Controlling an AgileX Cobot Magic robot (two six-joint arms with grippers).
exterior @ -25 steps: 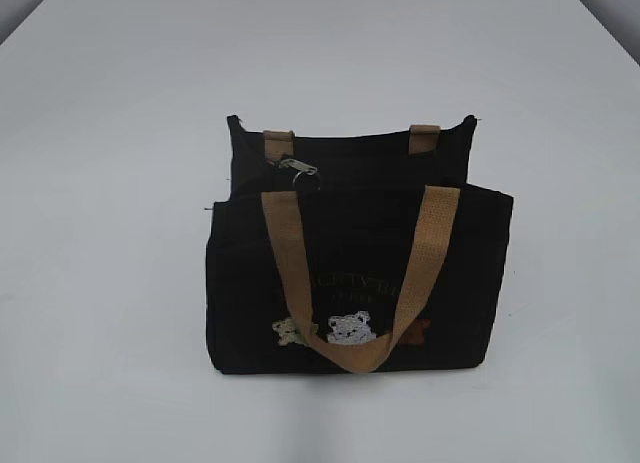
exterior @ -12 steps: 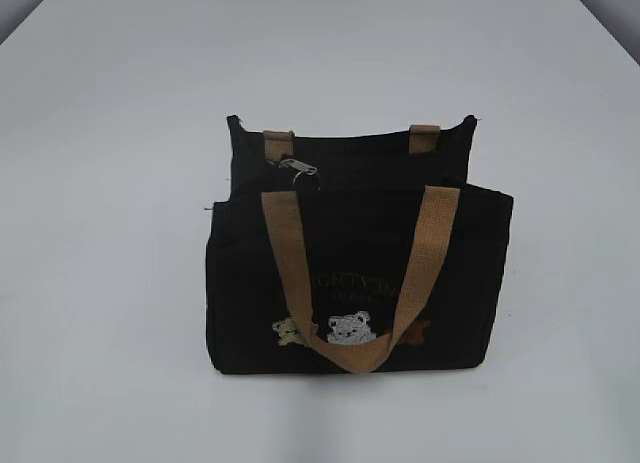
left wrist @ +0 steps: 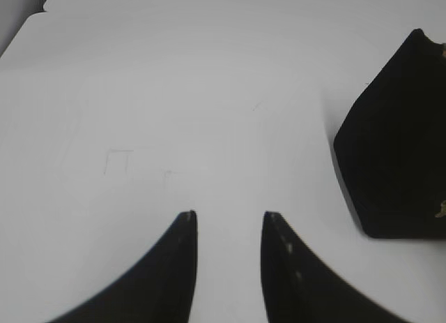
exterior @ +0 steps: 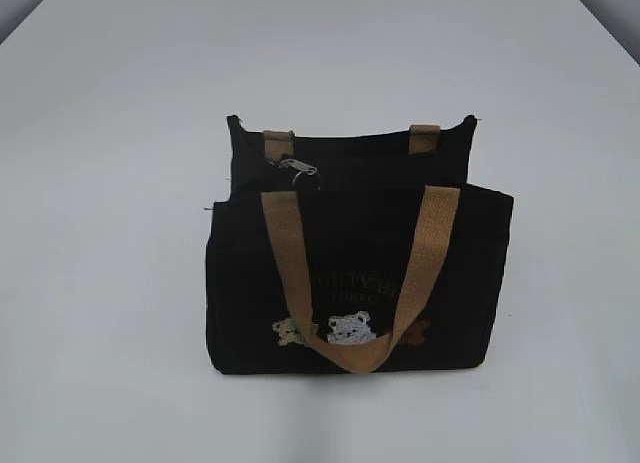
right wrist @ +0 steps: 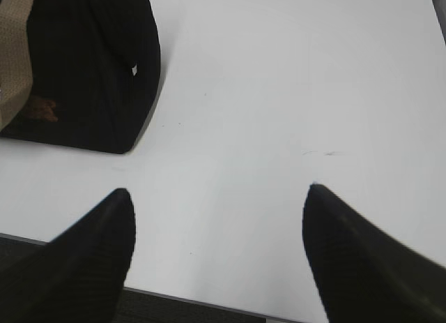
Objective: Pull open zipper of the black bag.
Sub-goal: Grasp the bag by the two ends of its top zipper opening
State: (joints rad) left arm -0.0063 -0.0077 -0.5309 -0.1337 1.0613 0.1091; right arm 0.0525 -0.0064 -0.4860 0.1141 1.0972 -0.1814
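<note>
**Both grippers clear of the bag, nothing held**

Nearest to me, the right gripper (right wrist: 217,197) hangs over the front edge of the white table (exterior: 110,183), its two dark fingers spread wide with only bare tabletop between them. From its own camera the black bag (right wrist: 90,65) sits up at about ten o'clock, well apart from the fingertips, one rounded corner and a strip of tan handle (right wrist: 15,51) showing.

The left gripper (left wrist: 228,215) has its fingers parted by a narrower gap, and again nothing lies between them but table. In the left wrist view the bag (left wrist: 394,148) is off at about two o'clock, its end panel turned toward the camera, not touching either finger.

In the exterior view the bag (exterior: 250,283) stands upright near the middle of the table, with neither arm in sight. The front tan handle (exterior: 352,355) droops down over the front panel, looping past the three small bear patches (exterior: 350,328). Farther back, on top of the bag at about eleven o'clock from its centre, the zipper (exterior: 297,167) rests at the left end of the track, its silver pull tab lying just beside the rear left handle stub (exterior: 277,143). The far corners of the bag stick up behind it.
</note>
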